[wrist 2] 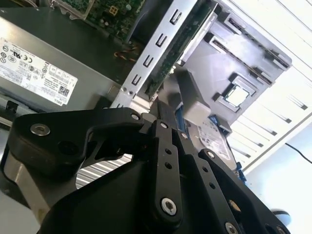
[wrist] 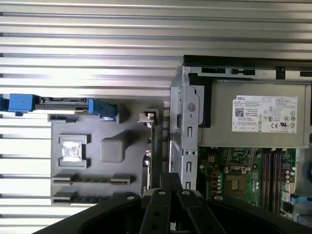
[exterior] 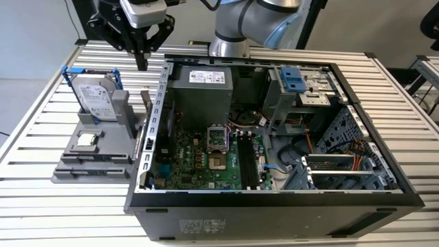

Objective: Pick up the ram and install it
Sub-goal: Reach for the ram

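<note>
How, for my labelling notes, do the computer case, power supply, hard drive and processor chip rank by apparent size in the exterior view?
1. computer case
2. power supply
3. hard drive
4. processor chip
No two look alike in size; each gap is plain.

Robotics lab bench set up for computer assembly
A ribbed aluminium-profile surface (exterior: pixel 28 134) carries an opened desktop computer case (exterior: pixel 274 200) and a grey parts fixture (exterior: pixel 96 167), with an industrial robot arm (exterior: pixel 250 23) standing at its far side.
</note>
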Action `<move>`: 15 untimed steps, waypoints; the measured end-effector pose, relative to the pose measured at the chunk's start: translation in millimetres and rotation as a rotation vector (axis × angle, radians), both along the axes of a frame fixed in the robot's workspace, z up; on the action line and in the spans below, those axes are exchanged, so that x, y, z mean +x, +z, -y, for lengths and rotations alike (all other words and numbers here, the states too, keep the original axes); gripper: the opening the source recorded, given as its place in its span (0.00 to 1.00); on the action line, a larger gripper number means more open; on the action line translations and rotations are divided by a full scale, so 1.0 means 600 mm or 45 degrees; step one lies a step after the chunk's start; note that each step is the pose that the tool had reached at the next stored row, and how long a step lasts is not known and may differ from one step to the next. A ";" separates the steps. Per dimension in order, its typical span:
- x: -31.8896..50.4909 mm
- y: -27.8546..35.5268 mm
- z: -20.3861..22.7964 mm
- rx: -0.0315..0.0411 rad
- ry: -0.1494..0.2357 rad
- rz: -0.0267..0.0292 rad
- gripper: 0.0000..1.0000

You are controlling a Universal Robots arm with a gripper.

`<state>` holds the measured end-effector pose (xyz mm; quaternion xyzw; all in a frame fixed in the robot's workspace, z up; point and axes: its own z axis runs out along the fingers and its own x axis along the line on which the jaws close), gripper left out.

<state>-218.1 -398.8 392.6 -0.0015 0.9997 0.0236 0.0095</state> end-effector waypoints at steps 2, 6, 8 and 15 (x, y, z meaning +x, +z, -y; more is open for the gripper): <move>-0.005 0.000 0.0000 0.0000 0.003 -0.0001 0.00; -0.056 0.000 0.0000 0.0000 0.025 0.0000 0.00; -0.064 0.000 0.0000 0.0001 0.027 0.0000 0.00; -0.102 0.000 0.0000 0.0000 0.036 0.0000 0.00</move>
